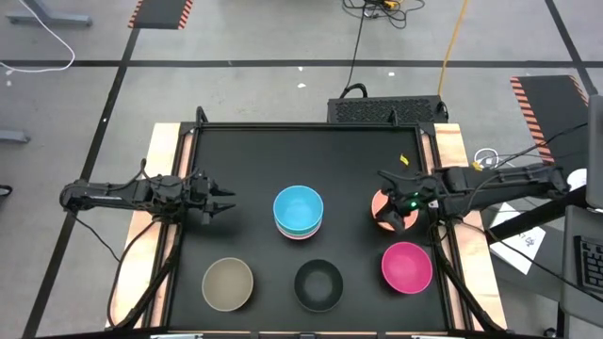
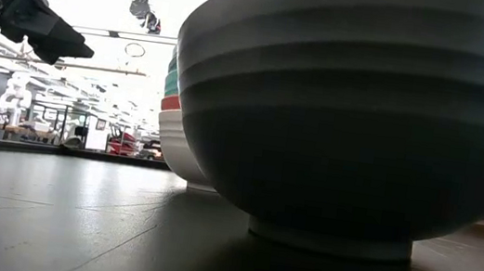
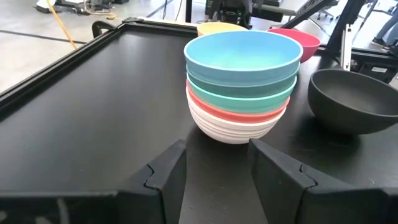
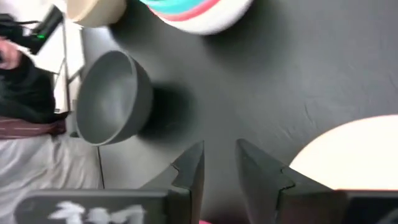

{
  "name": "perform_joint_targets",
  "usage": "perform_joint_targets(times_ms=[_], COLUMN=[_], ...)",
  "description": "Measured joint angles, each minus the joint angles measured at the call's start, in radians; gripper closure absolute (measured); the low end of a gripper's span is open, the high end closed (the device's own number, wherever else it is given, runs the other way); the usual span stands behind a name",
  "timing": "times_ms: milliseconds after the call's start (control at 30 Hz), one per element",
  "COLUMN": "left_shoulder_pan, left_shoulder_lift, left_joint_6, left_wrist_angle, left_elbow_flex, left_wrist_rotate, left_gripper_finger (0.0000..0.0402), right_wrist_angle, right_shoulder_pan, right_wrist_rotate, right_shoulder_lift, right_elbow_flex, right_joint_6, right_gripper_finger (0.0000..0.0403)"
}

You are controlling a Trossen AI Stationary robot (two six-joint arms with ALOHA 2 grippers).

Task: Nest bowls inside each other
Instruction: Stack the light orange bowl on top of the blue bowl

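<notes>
With its fingers narrowly parted and empty at the orange bowl (image 1: 384, 204), right of the stack of bowls (image 1: 299, 211), the right tool (image 1: 399, 218) should pinch that rim squarely before lifting; the left tool (image 1: 226, 201) waits half-open, empty.

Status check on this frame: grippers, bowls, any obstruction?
Left gripper open, idle beside the stack. Right gripper over the orange bowl, nothing held. Tan bowl, black bowl, magenta bowl loose. No obstruction seen.
</notes>
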Motion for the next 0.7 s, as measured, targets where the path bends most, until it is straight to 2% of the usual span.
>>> perform_joint_targets(times_ms=[167,467,567,700], left_shoulder_pan=[0.0,0.0,0.0,0.0], left_shoulder_lift=[0.0,0.0,0.0,0.0], left_joint_6=[-0.003,0.0,0.009,0.019], left_wrist_angle=[0.001,0.001,0.001,0.005], left_elbow_flex=[0.0,0.0,0.0,0.0], left_wrist_rotate=[0.015,0.042,0.049,0.05], left_gripper_finger=[0.0229,0.0229,0.0229,0.0229], right_wrist_angle=[-0.059,-0.114,-0.129,-0.177], right_shoulder_pan=[-0.003,-0.028,-0.052,-0.106], right_wrist_rotate=[-0.001,-0.029,-0.031,-0.052], right_shoulder_lift=[0.06,0.132,0.13,0.124], right_elbow_flex=[0.0,0.008,0.039,0.089], right_joint_6=[0.081,0.076,0.047,0.019], right_gripper_finger=[0.0334,0.0333,0.0321,0.0284])
